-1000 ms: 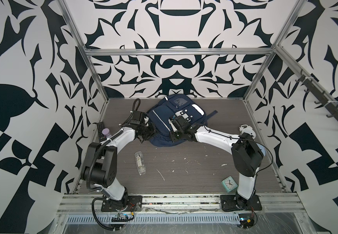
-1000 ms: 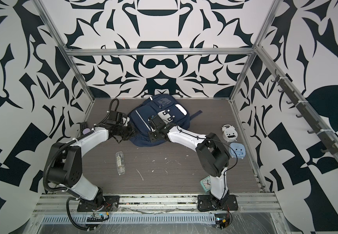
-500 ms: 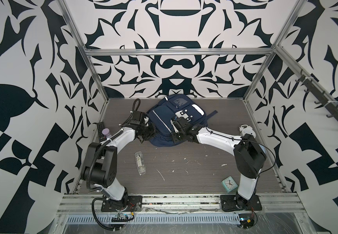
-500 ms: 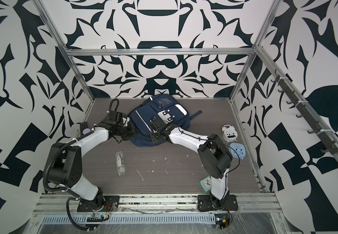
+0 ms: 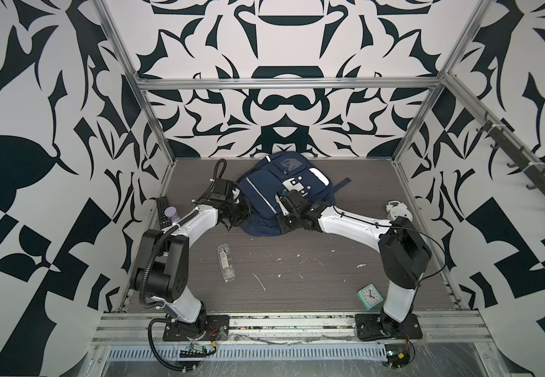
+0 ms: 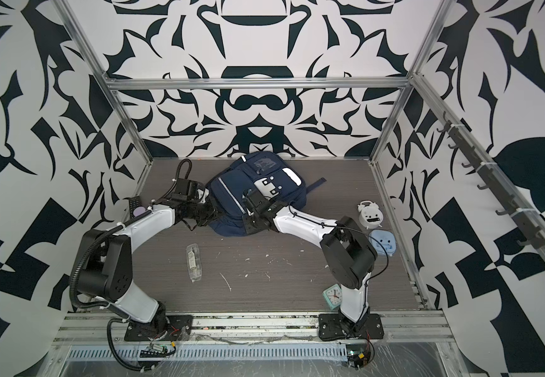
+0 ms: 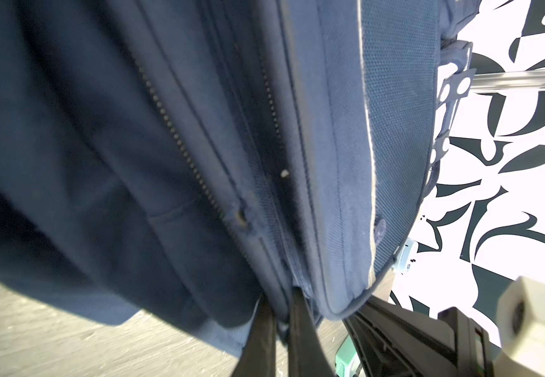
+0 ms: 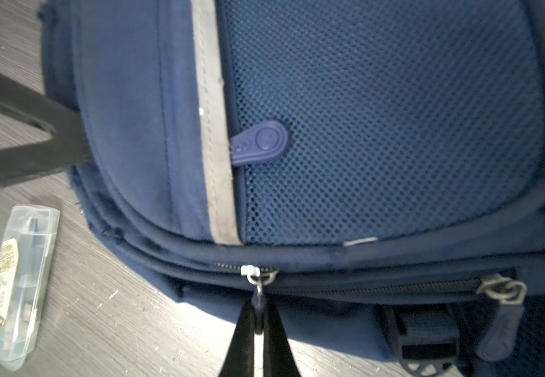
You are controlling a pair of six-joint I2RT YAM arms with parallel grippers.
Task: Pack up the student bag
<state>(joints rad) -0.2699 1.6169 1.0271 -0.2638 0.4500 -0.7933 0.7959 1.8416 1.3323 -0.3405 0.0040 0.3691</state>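
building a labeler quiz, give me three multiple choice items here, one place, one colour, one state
1. Where is the clear plastic case? A in the student bag; B on the table, outside the bag; C on the wall hooks.
2. What colour is the square clock? A red; B mint green; C black.
3. The right gripper is: A open over the table; B holding the clock; C shut on a zipper pull.
1 B: it lies on bare tabletop. 2 B: its casing is mint green. 3 C: the right wrist view shows it pinching the pull.
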